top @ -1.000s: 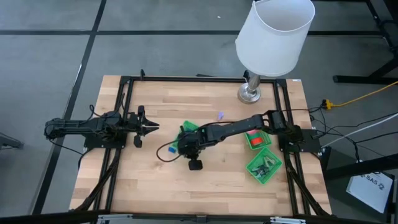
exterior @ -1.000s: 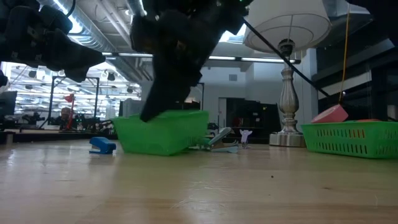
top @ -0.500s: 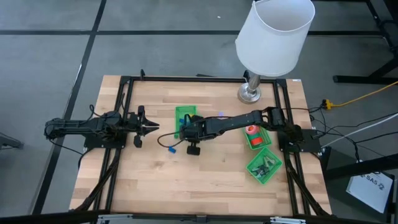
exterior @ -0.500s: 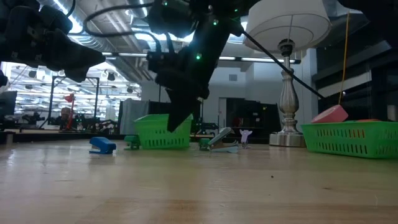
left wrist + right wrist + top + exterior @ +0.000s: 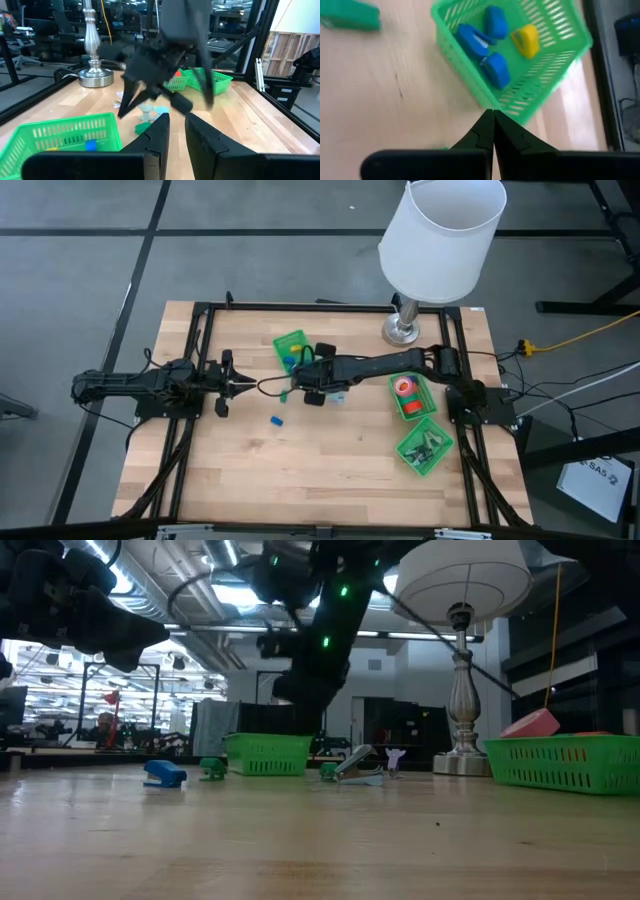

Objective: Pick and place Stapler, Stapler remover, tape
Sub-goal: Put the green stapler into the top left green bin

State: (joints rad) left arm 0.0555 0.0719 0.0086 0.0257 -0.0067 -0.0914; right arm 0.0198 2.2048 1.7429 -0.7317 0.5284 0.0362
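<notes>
Light is even and soft in the high view, with weak shadows. The low view is backlit by bright ceiling lamps [image 5: 225, 552], so the arms look as dark silhouettes. Both wrist views show motion blur.

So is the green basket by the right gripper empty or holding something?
Holding something. The right wrist view shows the basket upright with three blue staplers and a yellow one inside.

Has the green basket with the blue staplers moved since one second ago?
Yes. In the high view the green basket has slid across the table toward the far edge, the side where the lamp base stands, with the shut right gripper beside it.
</notes>
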